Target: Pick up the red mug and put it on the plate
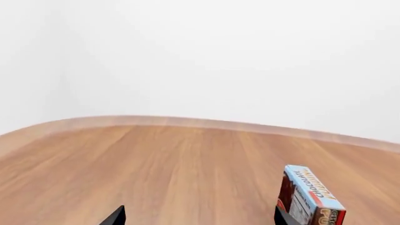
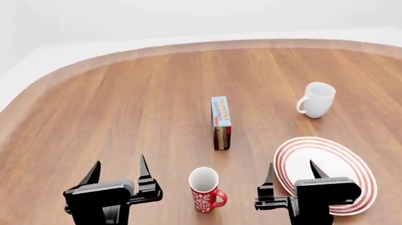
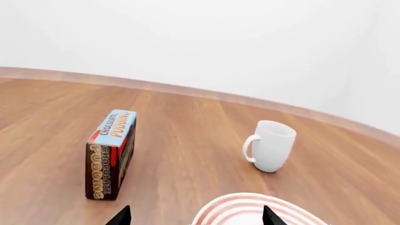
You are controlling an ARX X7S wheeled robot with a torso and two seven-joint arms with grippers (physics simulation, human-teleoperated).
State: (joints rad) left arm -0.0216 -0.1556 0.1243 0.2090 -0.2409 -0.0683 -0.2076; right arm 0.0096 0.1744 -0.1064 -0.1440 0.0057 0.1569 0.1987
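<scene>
Both grippers — left (image 2: 118, 171), right (image 2: 292, 172) — hang spread and empty. We judge the red mug (image 2: 205, 190) rigid, light, slick — pinch its rim wall opposite the handle, away from the plate (image 2: 355, 161).

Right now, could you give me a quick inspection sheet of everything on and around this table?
Surface: wooden table, rounded edge.
Job's things: red mug upright, between the arms, handle toward the plate; plate bare.
Clutter: white mug upright beyond the plate; chocolate pudding box standing on edge at mid-table.
Pincers: left pincer open, empty; right pincer open, empty, over the plate's near rim.
Cables: nothing seen.
Surroundings: plain white walls.
</scene>
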